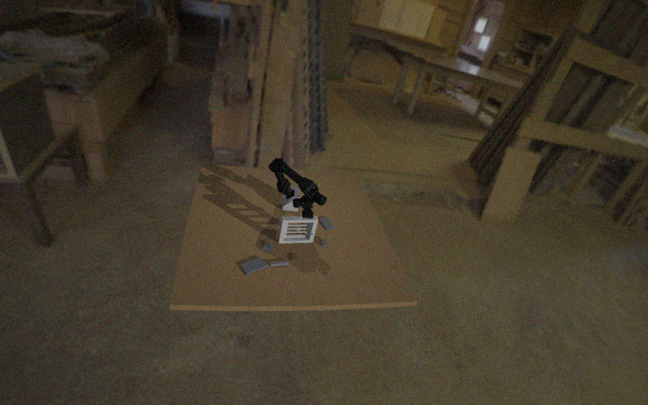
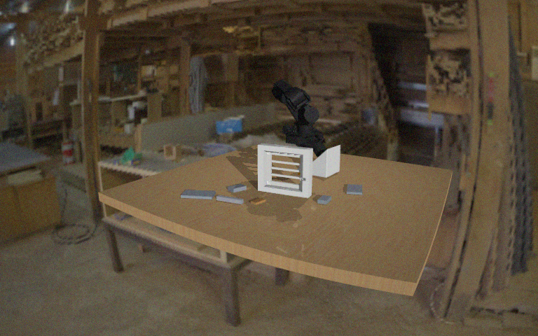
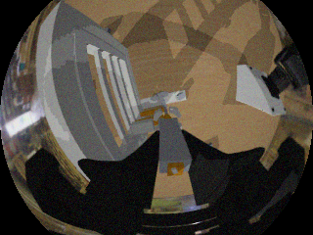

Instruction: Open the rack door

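The white frame (image 1: 283, 231) (image 2: 261, 170) (image 3: 68, 88) stands upright on the table. Its slatted door (image 2: 285, 169) (image 3: 130, 85) looks shut, in line with the frame. The handle (image 3: 173, 142) is a grey upright bar pressed together, with a little orange showing at its near end. My gripper (image 3: 170, 133) (image 1: 308, 214) is shut on the handle, with a black finger on each side, on the arm's side of the frame. The top and exterior views hide the handle behind the frame. A light bracket (image 3: 177, 96) lies beyond the handle in the wrist view.
A white wedge-shaped block (image 1: 289, 206) (image 2: 332, 161) (image 3: 254, 92) stands by the arm's base. Flat grey blocks (image 1: 253, 265) (image 1: 278, 263) (image 1: 326, 223) (image 2: 354, 189) (image 2: 323, 199) (image 2: 237, 187) lie around the frame. A small orange piece (image 2: 258, 200) lies in front of it.
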